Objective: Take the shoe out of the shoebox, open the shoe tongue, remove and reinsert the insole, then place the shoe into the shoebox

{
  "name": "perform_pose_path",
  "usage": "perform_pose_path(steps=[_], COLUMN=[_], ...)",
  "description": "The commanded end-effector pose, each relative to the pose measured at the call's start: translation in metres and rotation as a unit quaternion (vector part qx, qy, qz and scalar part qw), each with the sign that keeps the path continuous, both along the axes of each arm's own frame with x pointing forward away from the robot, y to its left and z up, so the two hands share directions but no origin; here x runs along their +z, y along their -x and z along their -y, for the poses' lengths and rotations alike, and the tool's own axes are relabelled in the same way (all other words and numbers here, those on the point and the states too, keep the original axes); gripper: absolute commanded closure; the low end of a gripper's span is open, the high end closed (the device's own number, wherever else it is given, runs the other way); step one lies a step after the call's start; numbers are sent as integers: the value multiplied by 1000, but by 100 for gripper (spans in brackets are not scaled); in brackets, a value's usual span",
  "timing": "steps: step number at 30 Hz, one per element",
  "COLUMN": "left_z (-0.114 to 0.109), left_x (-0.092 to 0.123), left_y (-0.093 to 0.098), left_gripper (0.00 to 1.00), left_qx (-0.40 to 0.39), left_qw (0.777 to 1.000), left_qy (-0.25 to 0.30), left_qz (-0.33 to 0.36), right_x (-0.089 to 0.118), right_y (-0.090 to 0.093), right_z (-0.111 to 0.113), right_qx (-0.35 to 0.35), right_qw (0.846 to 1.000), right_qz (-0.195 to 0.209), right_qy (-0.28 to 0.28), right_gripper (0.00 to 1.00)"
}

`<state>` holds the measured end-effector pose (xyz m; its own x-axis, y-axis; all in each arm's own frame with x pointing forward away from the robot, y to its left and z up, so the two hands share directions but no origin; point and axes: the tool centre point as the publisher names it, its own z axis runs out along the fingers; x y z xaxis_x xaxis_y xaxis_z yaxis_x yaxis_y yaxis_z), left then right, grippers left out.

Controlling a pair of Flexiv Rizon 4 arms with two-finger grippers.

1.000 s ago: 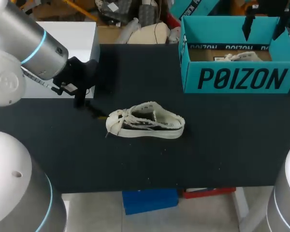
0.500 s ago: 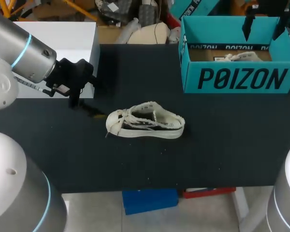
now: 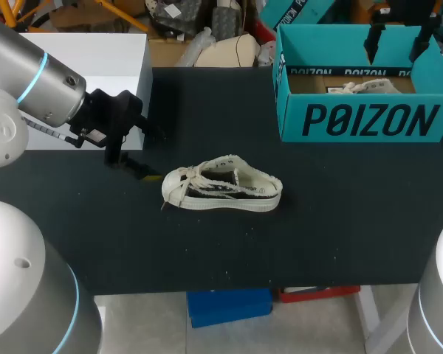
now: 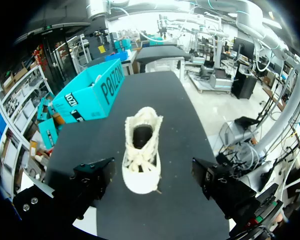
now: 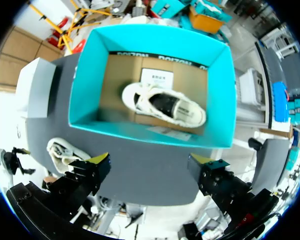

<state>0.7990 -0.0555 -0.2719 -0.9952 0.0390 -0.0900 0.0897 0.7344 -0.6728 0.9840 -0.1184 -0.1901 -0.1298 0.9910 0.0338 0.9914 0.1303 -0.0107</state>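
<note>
Cream low-top canvas shoe (image 3: 221, 186) out of teal cardboard shoebox (image 3: 365, 122), on black desk (image 3: 340, 221). Left tool (image 4: 152, 172) released, empty, near toe. Right tool (image 5: 150, 167) released, empty, over shoebox; second shoe (image 5: 164, 104) inside. Likely left: tongue, insole, reboxing.

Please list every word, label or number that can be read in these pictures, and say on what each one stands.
"POIZON": large dark letters on the front wall of the teal shoebox.
"POIZON": smaller, repeated along the shoebox's inner back wall.
Print on the white label on the shoebox floor: too small to read.
No readable text on the shoe on the table, nor on the second shoe inside the shoebox.
</note>
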Motion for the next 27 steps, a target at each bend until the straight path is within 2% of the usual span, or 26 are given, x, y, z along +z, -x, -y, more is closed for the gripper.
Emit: perform_pose_path(steps=[1, 2, 4, 17, 18, 21, 22, 23, 24, 27], left_z=[1, 1, 1, 1, 1, 1, 1, 1, 1, 1], left_x=[-2, -2, -2, -2, -2, -2, -2, -2, -2, -2], left_y=[0, 0, 0, 0, 0, 0, 0, 0, 0, 0], left_gripper=[0, 0, 0, 0, 0, 0, 0, 0, 0, 0], left_qx=[0, 0, 0, 0, 0, 0, 0, 0, 0, 0], left_qw=[1000, 1000, 1000, 1000, 1000, 1000, 1000, 1000, 1000, 1000], left_qy=[0, 0, 0, 0, 0, 0, 0, 0, 0, 0], left_qz=[1, 1, 1, 1, 1, 1, 1, 1, 1, 1], right_x=[16, 13, -3, -3, 2, 0, -5, -11, -18, -18], right_y=[96, 114, 159, 159, 158, 159, 163, 171, 178, 178], right_z=[-96, -118, -163, -163, -172, -210, -226, -243, -247, -247], right_qx=[156, 193, 289, 289, 314, 417, 476, 533, 558, 558], right_qw=[986, 979, 956, 956, 948, 907, 878, 845, 828, 828], right_qz=[56, 56, 52, 52, 54, 57, 53, 37, 17, 17], right_qy=[18, 11, -7, -7, 6, -1, -7, -37, -45, -45], right_gripper=[0, 0, 0, 0, 0, 0, 0, 0, 0, 0])
